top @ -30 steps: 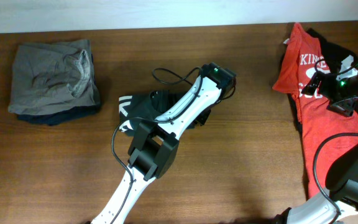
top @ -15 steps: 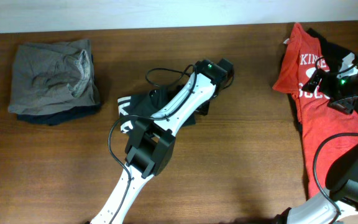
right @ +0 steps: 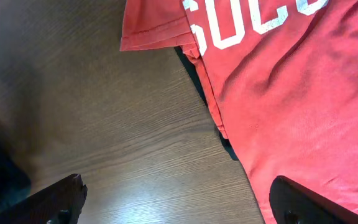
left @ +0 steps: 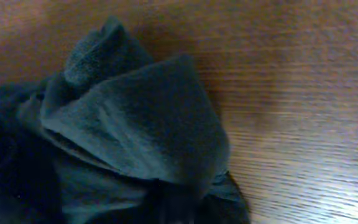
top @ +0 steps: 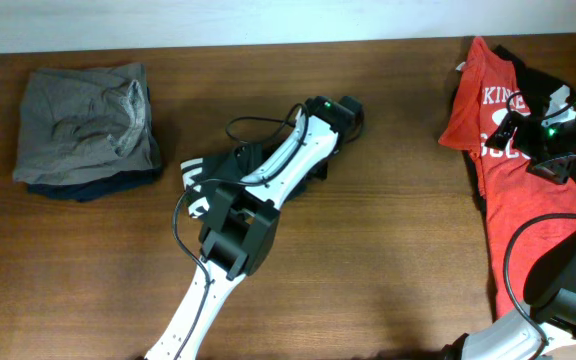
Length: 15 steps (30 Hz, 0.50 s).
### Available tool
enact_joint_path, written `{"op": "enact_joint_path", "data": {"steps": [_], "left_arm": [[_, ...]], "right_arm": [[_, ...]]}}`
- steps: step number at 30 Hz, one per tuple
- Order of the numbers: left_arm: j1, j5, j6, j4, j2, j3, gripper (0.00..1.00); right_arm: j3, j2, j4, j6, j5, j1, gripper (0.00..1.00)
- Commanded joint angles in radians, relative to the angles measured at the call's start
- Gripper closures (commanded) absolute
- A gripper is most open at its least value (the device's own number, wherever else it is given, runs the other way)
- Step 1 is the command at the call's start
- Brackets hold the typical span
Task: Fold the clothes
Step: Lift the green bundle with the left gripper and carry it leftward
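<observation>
A black T-shirt with white block letters [top: 208, 175] lies bunched mid-table, mostly under my left arm. My left gripper [top: 340, 110] is at the shirt's right end; its fingers do not show, but dark cloth [left: 142, 118] is drawn up tight against the left wrist camera, so it appears shut on the shirt. A red T-shirt with white print [top: 508, 190] lies at the right edge. My right gripper [top: 528, 140] hovers open and empty over its left hem [right: 291, 93]. One of its fingers [right: 61, 199] is over bare wood and the other over red cloth.
A folded pile with a grey shirt [top: 86, 125] on top of a navy one [top: 78, 190] sits at the far left. Another black garment [top: 538, 85] pokes out beneath the red shirt at the top right. The wooden table [top: 388, 250] ends at a white wall at the back.
My left gripper has moved slightly back, and the black shirt has slid slightly left. The right arm has not moved.
</observation>
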Motion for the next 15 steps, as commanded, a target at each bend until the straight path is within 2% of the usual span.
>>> {"op": "enact_joint_path", "data": {"steps": [1,3,6,9,15], "left_arm": [[0.017,0.013,-0.011,0.002,0.041,-0.025,0.99],[0.017,0.013,-0.009,0.002,0.041,-0.025,0.99],[0.018,0.011,0.086,0.001,0.040,-0.008,0.99],[0.027,-0.040,0.108,-0.070,0.037,0.074,0.99],[0.085,-0.048,0.191,-0.215,0.033,0.436,0.99]], "right_arm": [[0.018,-0.018,-0.001,-0.013,-0.006,-0.002,0.01],[0.018,-0.018,-0.002,-0.013,-0.006,-0.002,0.01],[0.018,-0.018,-0.004,-0.013,-0.006,-0.002,0.01],[0.018,-0.018,0.000,-0.013,-0.006,-0.002,0.01],[0.018,-0.018,0.003,-0.013,-0.006,-0.002,0.01]]}}
